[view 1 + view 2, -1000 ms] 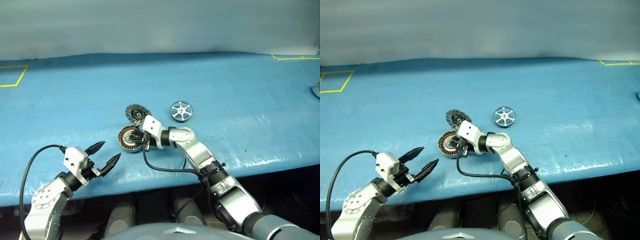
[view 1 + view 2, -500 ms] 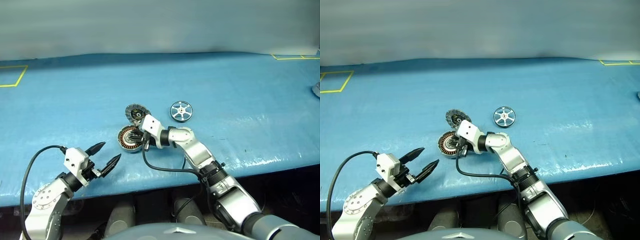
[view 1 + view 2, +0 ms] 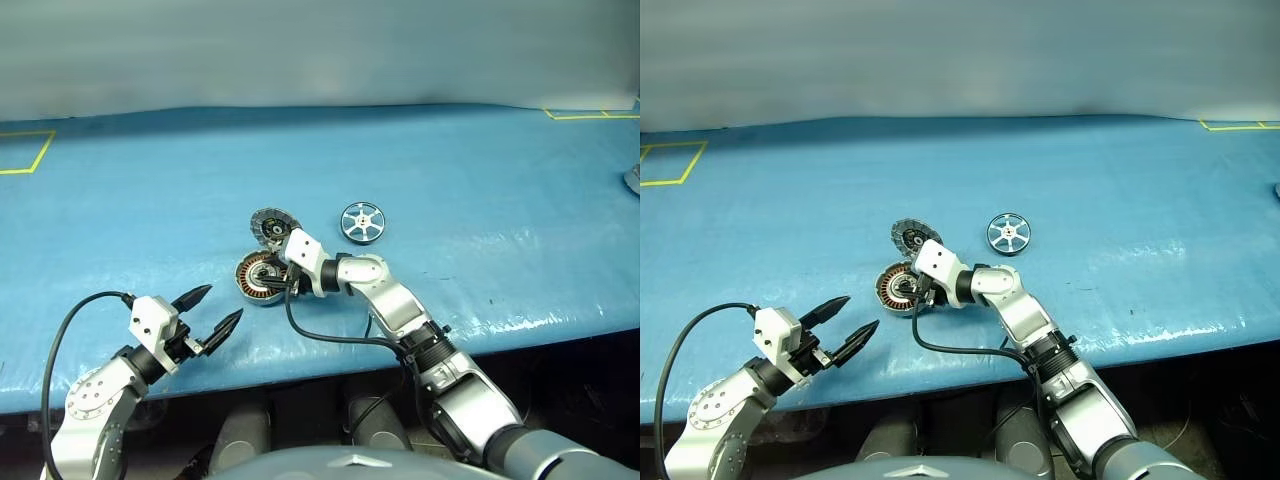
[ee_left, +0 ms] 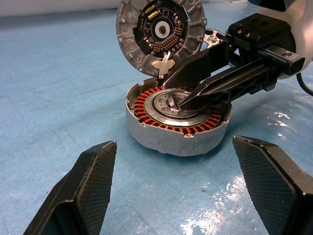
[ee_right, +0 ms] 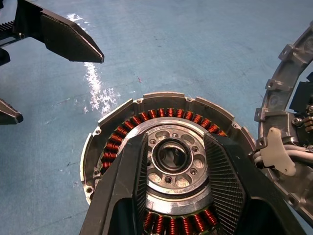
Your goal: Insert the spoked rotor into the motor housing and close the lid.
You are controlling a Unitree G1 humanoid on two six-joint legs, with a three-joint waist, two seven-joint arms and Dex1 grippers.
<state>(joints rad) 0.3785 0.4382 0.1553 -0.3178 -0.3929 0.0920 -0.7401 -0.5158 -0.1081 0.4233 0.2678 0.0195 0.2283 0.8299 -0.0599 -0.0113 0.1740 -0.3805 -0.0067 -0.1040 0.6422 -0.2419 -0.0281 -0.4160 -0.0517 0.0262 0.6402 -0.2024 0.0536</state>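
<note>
While the right gripper [image 5: 172, 161] is hovering over the motor housing [image 3: 258, 276] with its fingers parted around the silver centre and nothing held, the lid [image 3: 268, 226] is standing open behind. Well apart, the spoked rotor [image 3: 362, 222] is lying flat on the blue table [image 3: 480, 180]. Nearer the edge, the left gripper [image 3: 209, 310] is waiting wide open, empty.

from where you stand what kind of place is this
Probably a robot test bench: a wide table under a blue plastic sheet, yellow tape squares marking zones, and an opened grey motor housing with copper windings laid out.
</note>
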